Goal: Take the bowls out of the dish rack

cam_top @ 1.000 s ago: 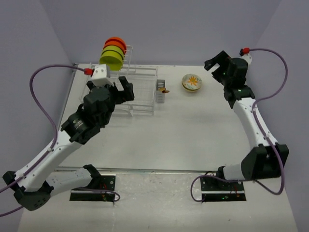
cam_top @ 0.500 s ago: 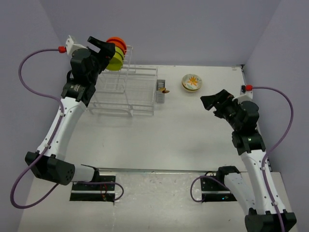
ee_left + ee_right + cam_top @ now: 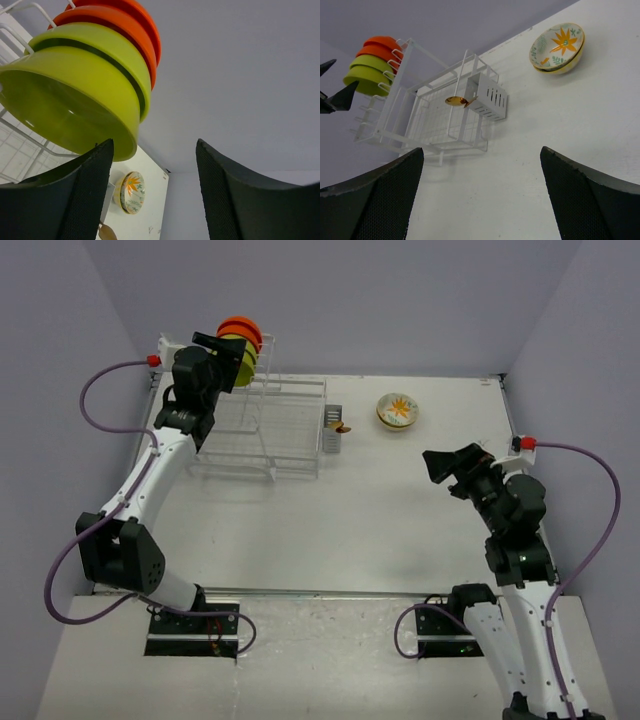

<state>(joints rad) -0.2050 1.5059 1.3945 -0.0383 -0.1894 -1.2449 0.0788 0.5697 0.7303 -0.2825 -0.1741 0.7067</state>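
**Left gripper open at the stacked bowls, nothing in hand yet**

The left gripper [image 3: 154,150] is standing open and gripping nothing. Its fingers are showing clear air between them, and the rim of the front green bowl [image 3: 70,107] is hanging just above and ahead of its left finger [image 3: 90,190]. I cannot tell whether the two are touching.

Behind that bowl, a second green bowl [image 3: 100,40] and two orange bowls [image 3: 131,22] are sitting on edge, packed close in the tower of the rack [image 3: 280,430]. Far past the fingers, the flowered bowl [image 3: 131,192] is already lying on the table [image 3: 350,510].

The right gripper [image 3: 481,150] is hanging wide open and empty over the table, well away from the rack. The flowered bowl is ahead of it to the right, and the caddy [image 3: 487,97] with a gold spoon [image 3: 454,101] is straight ahead.

Four bowls are waiting in the rack, so the task looks early.

Likely trouble:
- The fingers are lining up beside the rim rather than across it. A squeeze here could pinch air or push the bowl deeper into its slot.
- The bowls are packed tight. Pulling the front one could drag its neighbour out and drop it.
- The bowl wall looks smooth and curved. A shallow bite may slip.
- The tower is tall and light. A sideways tug could tip or slide the rack.

No brand, label or writing is showing anywhere.
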